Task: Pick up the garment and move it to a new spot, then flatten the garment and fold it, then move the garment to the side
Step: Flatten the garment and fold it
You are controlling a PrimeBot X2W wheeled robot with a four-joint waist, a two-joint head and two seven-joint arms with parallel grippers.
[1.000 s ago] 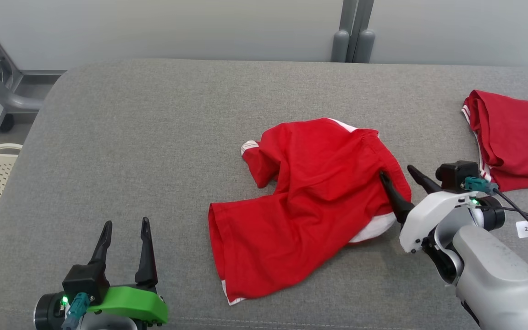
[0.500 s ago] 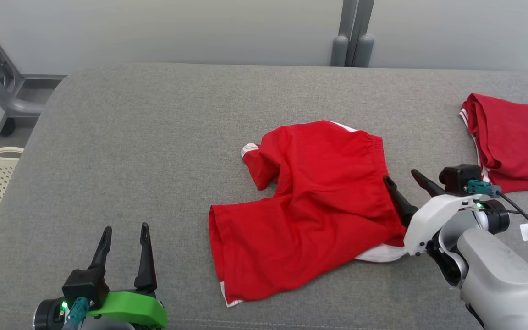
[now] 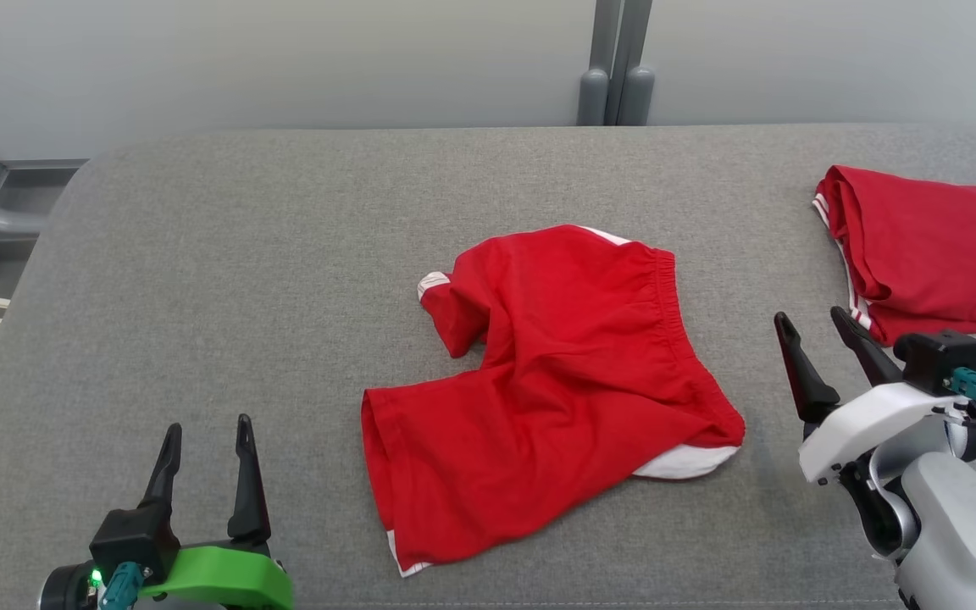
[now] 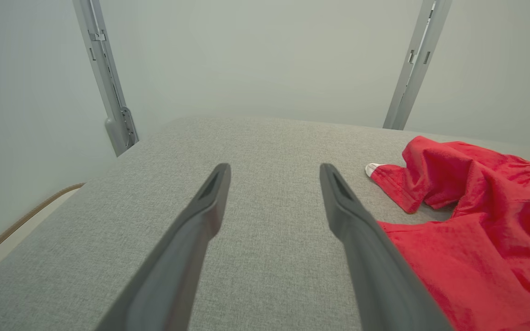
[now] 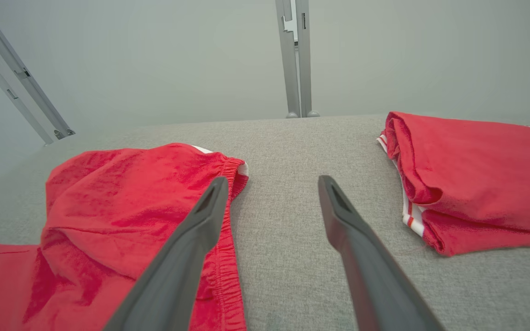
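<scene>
while the red shorts (image 3: 556,390) lie crumpled, centred on the grey pad (image 3: 285,254), the left gripper (image 3: 207,424) and right gripper (image 3: 810,315) flank them, fingers spread, empty; a pinch may trap the tucked leg, or snag the folded jersey (image 3: 928,254).

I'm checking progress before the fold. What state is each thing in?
Red shorts with white trim: crumpled, unfolded, loose on the grey padded table.
Red jersey with black lettering: folded, lying at the right.
Left gripper: fingers open, empty.
Right gripper: fingers open, empty, clear of the shorts.
</scene>
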